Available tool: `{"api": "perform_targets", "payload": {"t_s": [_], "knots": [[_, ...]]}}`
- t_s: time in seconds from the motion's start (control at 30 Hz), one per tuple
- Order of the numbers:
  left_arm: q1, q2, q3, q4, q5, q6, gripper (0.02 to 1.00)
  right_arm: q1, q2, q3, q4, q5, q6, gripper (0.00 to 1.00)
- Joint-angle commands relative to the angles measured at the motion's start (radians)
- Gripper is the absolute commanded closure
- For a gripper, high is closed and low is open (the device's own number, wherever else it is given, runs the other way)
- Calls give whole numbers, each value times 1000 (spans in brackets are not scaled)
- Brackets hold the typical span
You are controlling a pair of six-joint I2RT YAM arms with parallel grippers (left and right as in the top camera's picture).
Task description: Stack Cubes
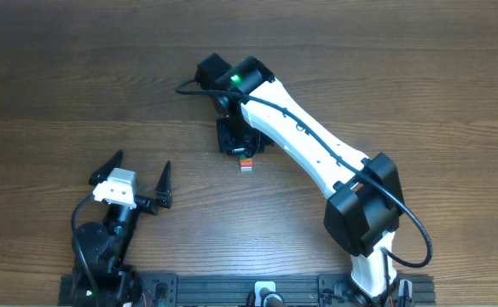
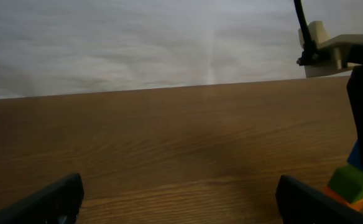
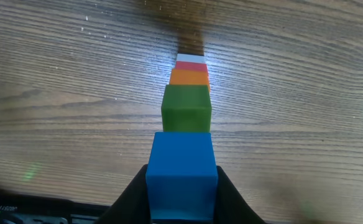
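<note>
Blue cube [image 3: 181,165], pinched by my right gripper [image 3: 181,198], hangs over green cube [image 3: 186,109] to stack straight; left gripper [image 1: 141,166] spread wide.

From above, the right gripper [image 1: 240,139] hides most of the stack [image 1: 246,163] near the desk's middle; only a sliver shows. The left wrist view's edge cuts off the green cube [image 2: 352,182] and blue cube [image 2: 355,154].
</note>
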Motion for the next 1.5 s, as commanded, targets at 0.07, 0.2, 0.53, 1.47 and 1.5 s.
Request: {"api": "perform_targets", "payload": {"t_s": [0.07,0.2,0.53,1.47,1.5], "knots": [[-5,-5,-5,-1,-5,18,18,8,17,22,3,21,5,908],[-5,-5,-5,-1,-5,18,20,7,17,22,3,29,6,906],[-5,-5,-5,-1,-5,18,18,7,30,20,3,36,6,906],[-5,-5,-5,-1,-5,18,18,10,49,19,14,35,6,853],[-5,-5,-5,-1,-5,18,18,10,49,19,14,35,6,836]]}}
